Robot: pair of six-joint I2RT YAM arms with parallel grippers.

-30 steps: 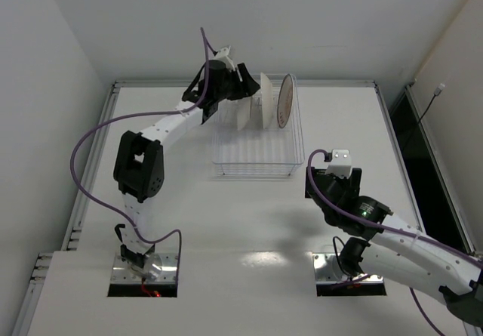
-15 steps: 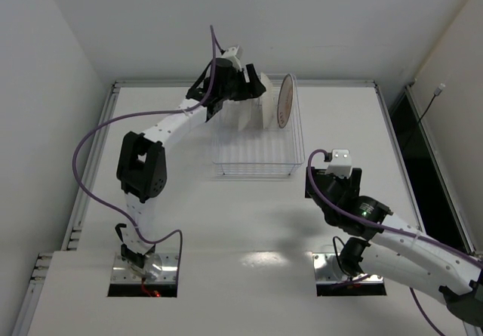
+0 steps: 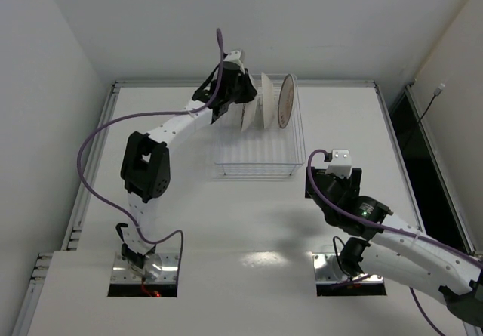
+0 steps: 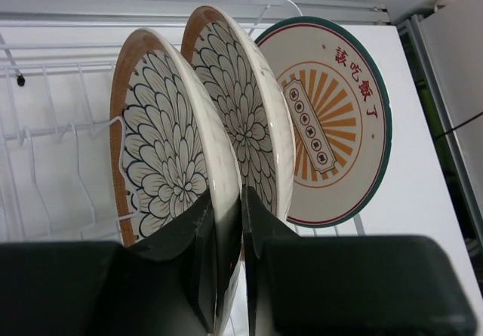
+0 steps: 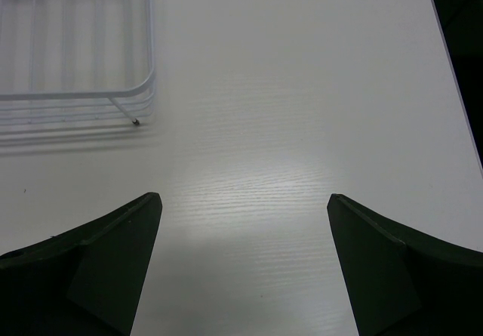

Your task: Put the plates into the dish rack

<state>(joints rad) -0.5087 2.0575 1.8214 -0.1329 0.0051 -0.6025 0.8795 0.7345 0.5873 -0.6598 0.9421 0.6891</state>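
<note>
The left pincer [image 4: 226, 209] is matt black. The first plate [image 4: 170, 162], caught between its fingers, has a brown-orange rim. Its white face is covered in dark-outlined petals fanning from a small flower low on the face. The second plate [image 4: 245, 117], just beyond the pincer's right finger, bears the same rim and petals. The third plate [image 4: 336, 124], farther out on that side, differs. It has a cream face, a dark green rim with a thin red ring inside it, orange rays round a slanted orange band, and red characters. The dish rack [image 3: 253, 162] is white wire. The right pincer [image 5: 243, 197] is black too, over a white surface [image 5: 302, 87] with faint grain.
</note>
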